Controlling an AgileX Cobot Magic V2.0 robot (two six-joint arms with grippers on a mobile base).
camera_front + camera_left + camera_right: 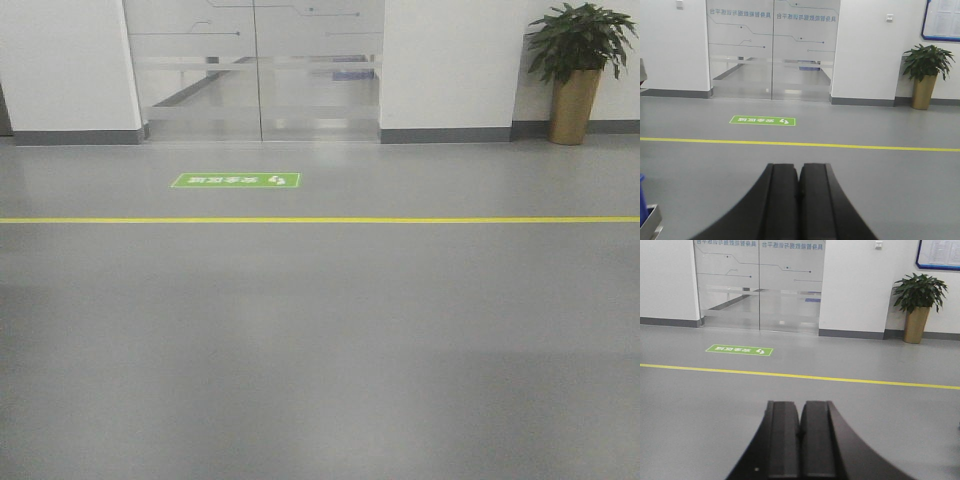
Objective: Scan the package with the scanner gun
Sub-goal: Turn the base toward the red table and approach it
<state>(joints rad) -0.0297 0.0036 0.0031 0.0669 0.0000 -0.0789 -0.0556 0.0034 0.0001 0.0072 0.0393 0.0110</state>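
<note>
Looking for the box and the scanner, I see neither one in any view. So I cannot tell which way they lie from me, how they are turned, or which hand is nearer. My left gripper (799, 172) is closed, its two black fingers pressed together with nothing between them. My right gripper (800, 412) is just the same. Both point out over the grey floor (320, 350) toward a yellow line (320, 220), a green sign (236, 181) and glass doors (255, 70). I think I must find the two things first.
</note>
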